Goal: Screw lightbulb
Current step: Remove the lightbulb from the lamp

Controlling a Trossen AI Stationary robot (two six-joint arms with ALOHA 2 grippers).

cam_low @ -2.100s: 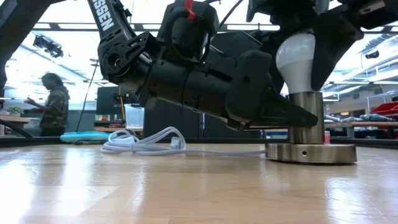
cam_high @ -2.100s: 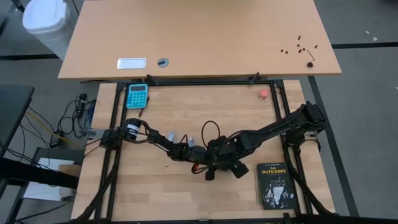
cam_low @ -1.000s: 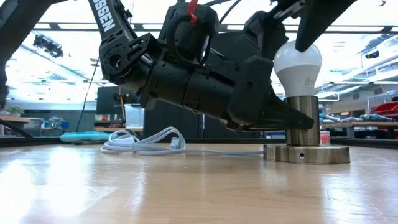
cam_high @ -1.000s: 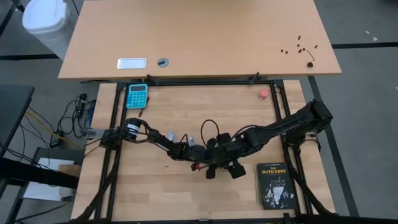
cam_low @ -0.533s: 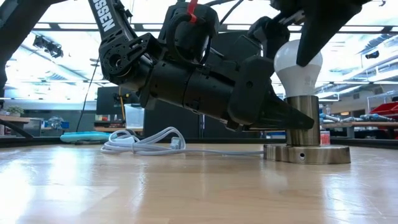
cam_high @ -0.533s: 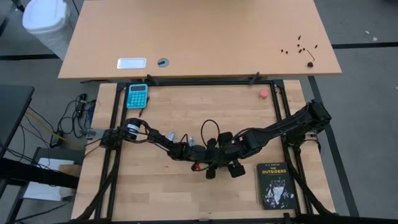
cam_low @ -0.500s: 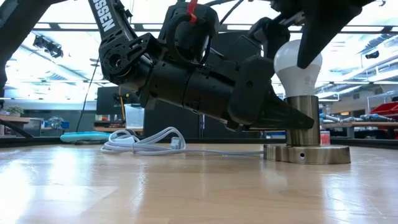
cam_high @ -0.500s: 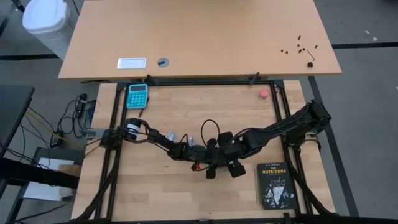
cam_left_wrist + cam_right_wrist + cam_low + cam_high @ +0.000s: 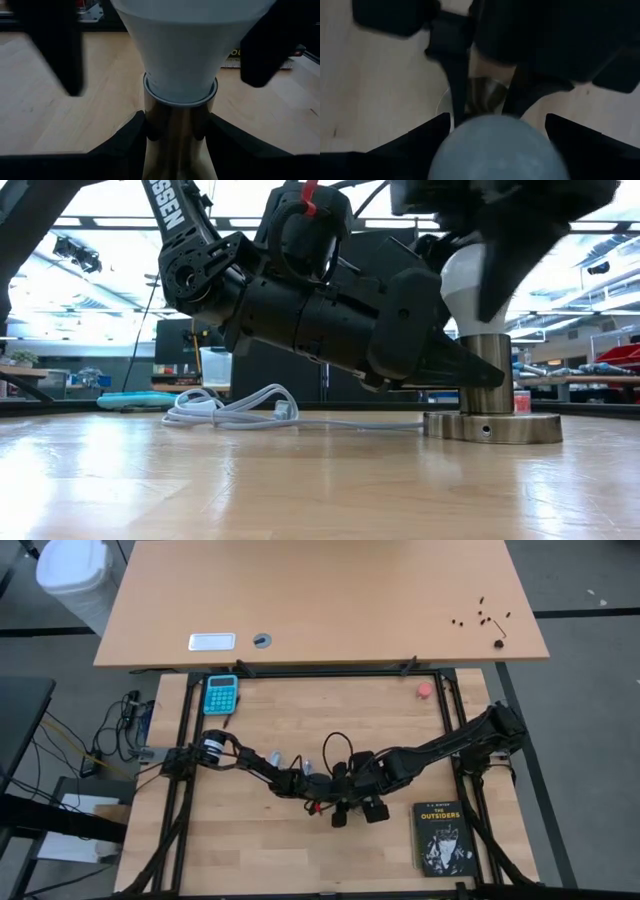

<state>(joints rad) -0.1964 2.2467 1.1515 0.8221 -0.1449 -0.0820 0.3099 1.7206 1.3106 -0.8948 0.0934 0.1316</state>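
Wooden table [image 9: 200,480] with a bright workshop behind. Left gripper [image 9: 175,131] is clamped around the metal socket [image 9: 490,370]; right gripper [image 9: 492,132] sits spread wide around the lightbulb [image 9: 462,280], which stands in that socket.

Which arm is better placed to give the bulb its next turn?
Right. The right claw sits over the lightbulb, fingers either side. The left claw is clamped on the socket stem, steadying it.

I see the lightbulb [image 9: 470,280], white and frosted, standing upright with its narrow end down in a silvery metal socket [image 9: 487,370]; from the left wrist its white cone [image 9: 192,45] meets the socket's rim; its dome [image 9: 495,147] faces upward
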